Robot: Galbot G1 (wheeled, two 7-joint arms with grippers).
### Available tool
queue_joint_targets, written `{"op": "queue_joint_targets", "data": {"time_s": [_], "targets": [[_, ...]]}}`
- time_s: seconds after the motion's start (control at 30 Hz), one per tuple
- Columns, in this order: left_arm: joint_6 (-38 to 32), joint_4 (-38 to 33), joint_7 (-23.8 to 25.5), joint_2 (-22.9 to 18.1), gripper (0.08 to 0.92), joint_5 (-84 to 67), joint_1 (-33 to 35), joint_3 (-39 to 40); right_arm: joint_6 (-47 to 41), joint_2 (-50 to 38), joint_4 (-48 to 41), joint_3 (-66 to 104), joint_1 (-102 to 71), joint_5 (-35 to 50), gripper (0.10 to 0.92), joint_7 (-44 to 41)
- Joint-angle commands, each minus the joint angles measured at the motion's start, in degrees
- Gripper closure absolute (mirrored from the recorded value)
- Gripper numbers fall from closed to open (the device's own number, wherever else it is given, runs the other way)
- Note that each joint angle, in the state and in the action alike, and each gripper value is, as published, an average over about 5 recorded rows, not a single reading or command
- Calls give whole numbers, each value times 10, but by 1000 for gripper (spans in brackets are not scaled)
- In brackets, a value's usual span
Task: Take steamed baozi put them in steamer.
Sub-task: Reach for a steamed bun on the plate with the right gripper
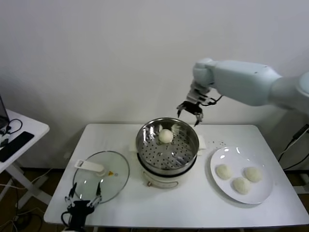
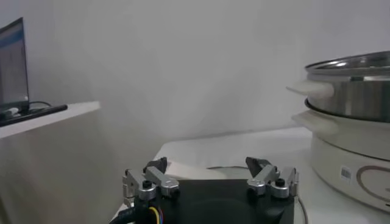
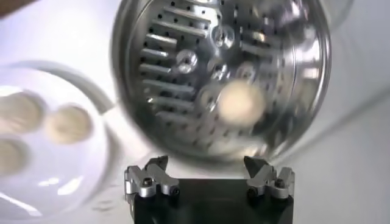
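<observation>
The shiny steel steamer [image 1: 167,155] stands mid-table on its cream base. One cream-white baozi [image 1: 166,136] lies inside it on the perforated bottom; it also shows in the right wrist view [image 3: 241,103]. Three more baozi [image 1: 223,171] [image 1: 253,174] [image 1: 241,185] lie on the white plate [image 1: 227,155] to the right. My right gripper [image 1: 190,111] is open and empty, held in the air above the steamer's far right rim. My left gripper [image 1: 83,197] is open and empty, low at the table's front left edge by the glass lid.
A flat glass lid [image 1: 101,176] with a white handle lies left of the steamer. A side table [image 1: 19,140] with a dark device stands at far left. The steamer's base [image 2: 347,167] rises close beside my left gripper [image 2: 209,170].
</observation>
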Motion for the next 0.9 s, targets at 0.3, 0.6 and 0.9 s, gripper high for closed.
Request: {"op": "queue_joint_targets", "data": {"time_s": [0.3,0.6,0.9], "targets": [[-2,1,0,8,177,-1,0,-4,-328,-250,237,-122,12,90,203,68],[-5,5,-3,7,177,5,4,-6,-352,-276,220,-31,-115,50,203,96],[-11,13,-5,4,177,15,4,-6,-350,-241,143,73,-232,5,203,117]]}}
